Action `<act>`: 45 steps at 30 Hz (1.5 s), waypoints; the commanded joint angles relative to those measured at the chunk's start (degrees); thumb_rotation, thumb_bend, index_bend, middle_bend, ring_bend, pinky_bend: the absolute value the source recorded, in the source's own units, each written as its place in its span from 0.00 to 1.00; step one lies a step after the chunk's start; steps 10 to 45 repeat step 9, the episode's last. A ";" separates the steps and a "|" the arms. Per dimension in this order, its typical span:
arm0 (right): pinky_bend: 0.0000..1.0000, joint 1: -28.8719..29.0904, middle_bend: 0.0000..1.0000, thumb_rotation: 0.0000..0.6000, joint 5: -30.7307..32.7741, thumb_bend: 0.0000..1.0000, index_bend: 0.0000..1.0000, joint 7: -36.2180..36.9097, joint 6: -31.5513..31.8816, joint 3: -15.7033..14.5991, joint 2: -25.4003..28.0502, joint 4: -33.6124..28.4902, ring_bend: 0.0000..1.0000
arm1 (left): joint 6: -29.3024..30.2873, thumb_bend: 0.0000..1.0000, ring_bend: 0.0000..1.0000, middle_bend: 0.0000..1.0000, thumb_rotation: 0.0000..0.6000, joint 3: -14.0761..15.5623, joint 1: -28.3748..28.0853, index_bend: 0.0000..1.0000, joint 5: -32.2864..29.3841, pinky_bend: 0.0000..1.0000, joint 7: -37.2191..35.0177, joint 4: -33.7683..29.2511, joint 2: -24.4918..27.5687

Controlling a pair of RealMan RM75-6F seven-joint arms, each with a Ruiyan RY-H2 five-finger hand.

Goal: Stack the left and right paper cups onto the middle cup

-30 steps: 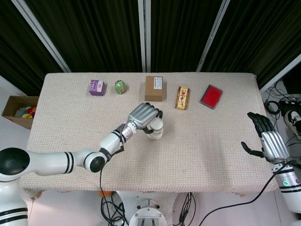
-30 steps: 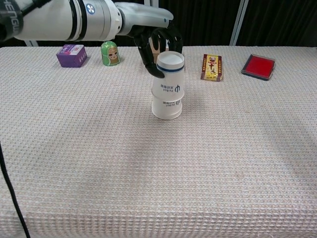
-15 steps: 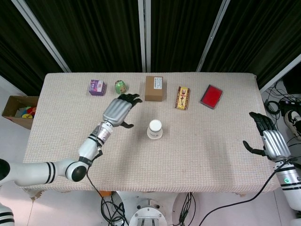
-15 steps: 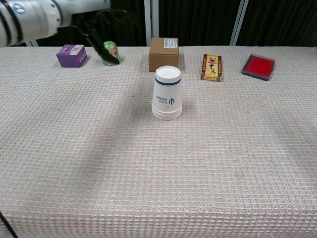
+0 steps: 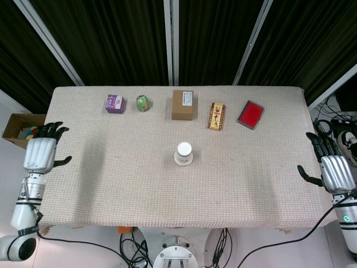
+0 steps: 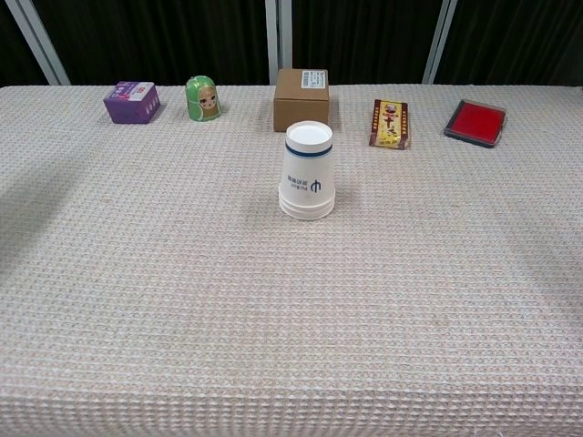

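A stack of white paper cups (image 5: pixel 184 153) (image 6: pixel 308 173) stands upside down in the middle of the table, with a blue band near the top and nested rims at its base. My left hand (image 5: pixel 40 153) hangs at the table's left edge, fingers spread and holding nothing. My right hand (image 5: pixel 334 170) is off the table's right edge, also spread and holding nothing. Neither hand shows in the chest view.
Along the far side of the table (image 5: pixel 251 167) stand a purple box (image 5: pixel 115 103), a green doll (image 5: pixel 143 103), a brown carton (image 5: pixel 183 104), a yellow-red packet (image 5: pixel 216 115) and a red case (image 5: pixel 250 114). A cardboard box of toys (image 5: pixel 22 131) sits on the floor at the left.
My left hand let go of the top cup, which dropped down onto the stack, then drew back to the table's left edge. My right hand slid slightly further right.
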 commanded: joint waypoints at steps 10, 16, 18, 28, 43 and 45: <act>0.00 -4.98 0.00 1.00 -1.97 0.30 0.01 -3.47 4.33 -3.33 -4.02 1.09 0.00 | 11.65 0.09 0.12 0.15 1.00 6.62 15.44 0.25 12.22 0.16 -1.83 -4.44 0.91; 0.00 -4.98 0.00 1.00 -1.97 0.30 0.01 -3.47 4.33 -3.33 -4.02 1.09 0.00 | 11.65 0.09 0.12 0.15 1.00 6.62 15.44 0.25 12.22 0.16 -1.83 -4.44 0.91; 0.00 -4.98 0.00 1.00 -1.97 0.30 0.01 -3.47 4.33 -3.33 -4.02 1.09 0.00 | 11.65 0.09 0.12 0.15 1.00 6.62 15.44 0.25 12.22 0.16 -1.83 -4.44 0.91; 0.00 -4.98 0.00 1.00 -1.97 0.30 0.01 -3.47 4.33 -3.33 -4.02 1.09 0.00 | 11.65 0.09 0.12 0.15 1.00 6.62 15.44 0.25 12.22 0.16 -1.83 -4.44 0.91; 0.00 -4.98 0.00 1.00 -1.97 0.30 0.01 -3.47 4.33 -3.33 -4.02 1.09 0.00 | 11.65 0.09 0.12 0.15 1.00 6.62 15.44 0.25 12.22 0.16 -1.83 -4.44 0.91; 0.00 -4.98 0.00 1.00 -1.97 0.30 0.01 -3.47 4.33 -3.33 -4.02 1.09 0.00 | 11.65 0.09 0.12 0.15 1.00 6.62 15.44 0.25 12.22 0.16 -1.83 -4.44 0.91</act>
